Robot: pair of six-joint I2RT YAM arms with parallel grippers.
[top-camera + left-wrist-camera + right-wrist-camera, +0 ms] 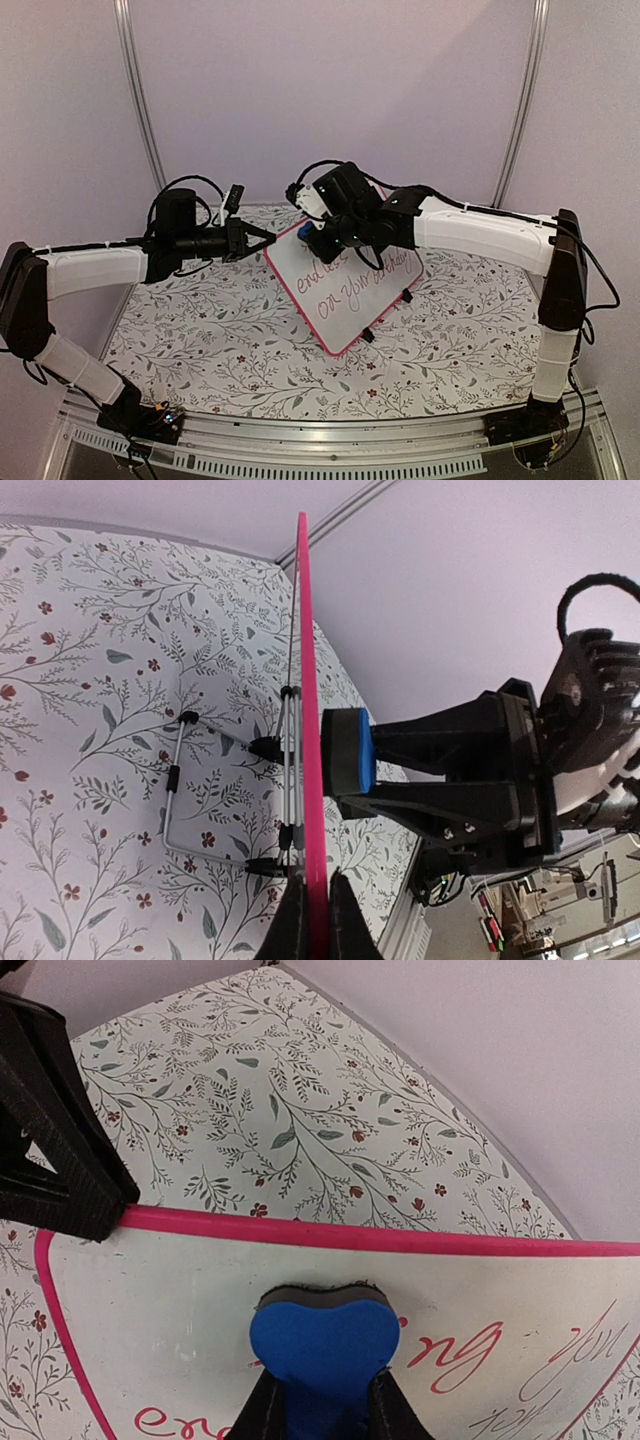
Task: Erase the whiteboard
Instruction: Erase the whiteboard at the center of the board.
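1. Top external view, for what it's worth: the whiteboard [345,290] is stood tilted on the desk [200,340]. One corner of its pink frame is pinched in the closed left claw [268,238], presumably so it isn't shoved over when wiped.
2. A blue eraser [325,1332] is gripped in the right claw [325,1405]. It's pressed flat to the board just ahead of the tips, under the top frame.
3. Red writing is seen below and beside that claw, so wiping looks barely begun.
4. A wire stand [225,780] is seen behind the board, propping it.
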